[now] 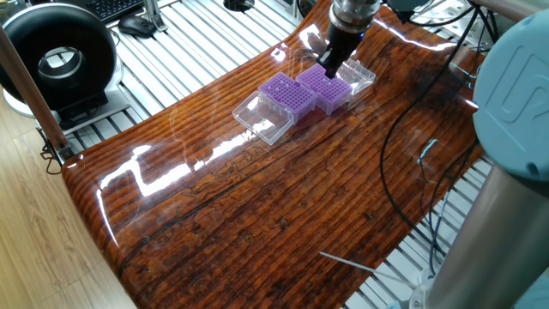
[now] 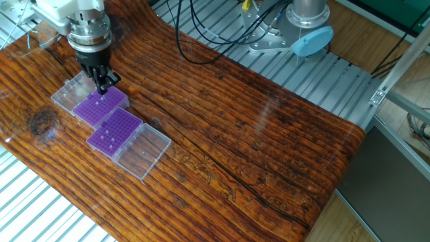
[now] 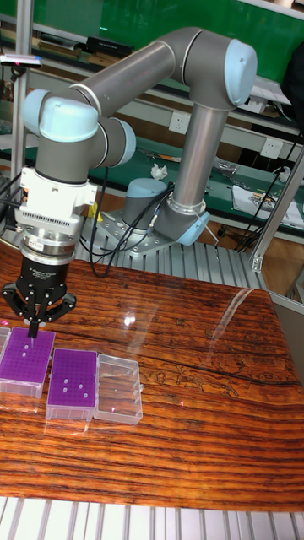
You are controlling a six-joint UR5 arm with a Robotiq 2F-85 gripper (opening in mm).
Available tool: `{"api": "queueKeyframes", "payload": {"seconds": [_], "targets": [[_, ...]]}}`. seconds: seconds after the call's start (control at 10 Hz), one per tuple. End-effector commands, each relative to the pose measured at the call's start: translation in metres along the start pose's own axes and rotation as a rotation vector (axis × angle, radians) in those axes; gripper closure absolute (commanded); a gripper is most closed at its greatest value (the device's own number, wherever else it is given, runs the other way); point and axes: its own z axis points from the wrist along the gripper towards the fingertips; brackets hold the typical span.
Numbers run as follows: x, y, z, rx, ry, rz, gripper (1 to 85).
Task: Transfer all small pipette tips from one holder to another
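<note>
Glossy red-brown wood is forming the table (image 2: pixel 269 148), which is curving down at its edges over a ribbed metal bench (image 2: pixel 316 60). The grey UR5 arm (image 3: pixel 135 76) is reaching down toward 9 o'clock in the tall view. Two purple racks are lying side by side, each with a clear lid open beside it. The gripper (image 2: pixel 102 86) is hanging over the far rack (image 2: pixel 101 105), fingers drawn close together; whether they are pinching anything cannot be told. Several small pipette tips (image 2: pixel 107 138) are standing in the near rack (image 2: pixel 115 130).
</note>
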Motion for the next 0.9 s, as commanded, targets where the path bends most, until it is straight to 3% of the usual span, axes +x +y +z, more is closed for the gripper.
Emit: {"api": "queueKeyframes", "payload": {"seconds": [0.0,0.8], "targets": [[-0.0015,0.0034,-0.0019,-0.008,-0.004,0.016,84.7],[-0.0041,0.0035,0.0043,-0.021,-0.021,0.014,84.7]]}}
